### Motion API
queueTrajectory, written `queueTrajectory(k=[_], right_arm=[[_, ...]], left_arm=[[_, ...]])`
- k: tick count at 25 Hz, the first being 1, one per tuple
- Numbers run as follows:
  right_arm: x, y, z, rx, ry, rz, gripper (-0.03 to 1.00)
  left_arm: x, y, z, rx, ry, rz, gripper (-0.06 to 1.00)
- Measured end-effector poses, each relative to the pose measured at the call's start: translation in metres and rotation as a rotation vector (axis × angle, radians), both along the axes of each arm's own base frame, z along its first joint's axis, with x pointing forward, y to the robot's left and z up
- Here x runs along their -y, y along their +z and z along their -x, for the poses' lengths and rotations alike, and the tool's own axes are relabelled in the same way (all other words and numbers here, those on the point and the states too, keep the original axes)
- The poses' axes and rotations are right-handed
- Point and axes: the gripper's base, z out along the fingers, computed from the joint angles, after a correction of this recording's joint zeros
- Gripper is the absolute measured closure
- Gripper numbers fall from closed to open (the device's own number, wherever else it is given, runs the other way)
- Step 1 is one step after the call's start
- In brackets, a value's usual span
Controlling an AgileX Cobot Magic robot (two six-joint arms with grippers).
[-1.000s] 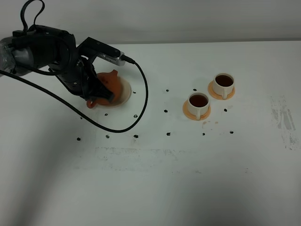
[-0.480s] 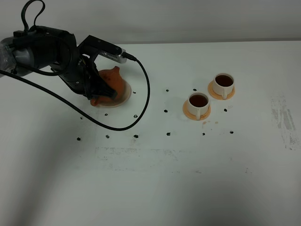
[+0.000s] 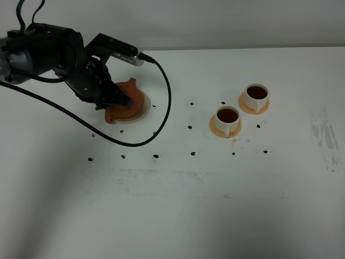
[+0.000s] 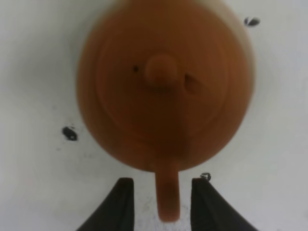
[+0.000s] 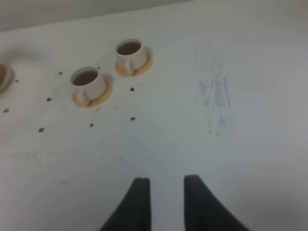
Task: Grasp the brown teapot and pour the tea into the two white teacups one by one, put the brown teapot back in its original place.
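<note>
Brown teapot (image 4: 166,91) upright, handle between the left pincer (image 4: 161,202) fingers (untouched).

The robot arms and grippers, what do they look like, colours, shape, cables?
The left arm is bulky and black, with grey at its far end. A black cable loops from it over the white table. The left gripper and right gripper each end in two dark, curved, tapering fingers. No markings are visible.

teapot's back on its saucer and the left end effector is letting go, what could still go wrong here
The teapot handle sits between the left end effector's fingers with narrow gaps either side, so a crooked retreat could snag it and drag the pot off its cream saucer. Both teacups look full of tea; any bump to the table could spill them.
</note>
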Motion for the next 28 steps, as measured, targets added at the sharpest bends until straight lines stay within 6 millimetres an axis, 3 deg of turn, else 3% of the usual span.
queueTrajectory(k=[5,9,12,15,21,25,28], right_arm=[[0.000,0.000,0.000,0.000,0.000,0.000,0.77],[0.000,0.000,0.000,0.000,0.000,0.000,0.77],[0.000,0.000,0.000,0.000,0.000,0.000,0.77],[0.000,0.000,0.000,0.000,0.000,0.000,0.77],[0.000,0.000,0.000,0.000,0.000,0.000,0.77],[0.000,0.000,0.000,0.000,0.000,0.000,0.77],[0.000,0.000,0.000,0.000,0.000,0.000,0.77]], left_arm=[[-0.011,0.044,0.023,0.076,-0.003,0.004,0.63],[-0.040,0.072,0.060,0.162,0.045,0.033,0.63],[-0.072,0.097,0.095,0.209,0.111,0.038,0.62],[-0.099,0.136,0.138,0.299,0.176,0.046,0.62],[-0.122,0.196,0.211,0.506,0.248,0.071,0.62],[-0.129,0.215,0.259,0.551,0.275,0.073,0.62],[-0.131,0.217,0.300,0.496,0.298,0.076,0.62]])
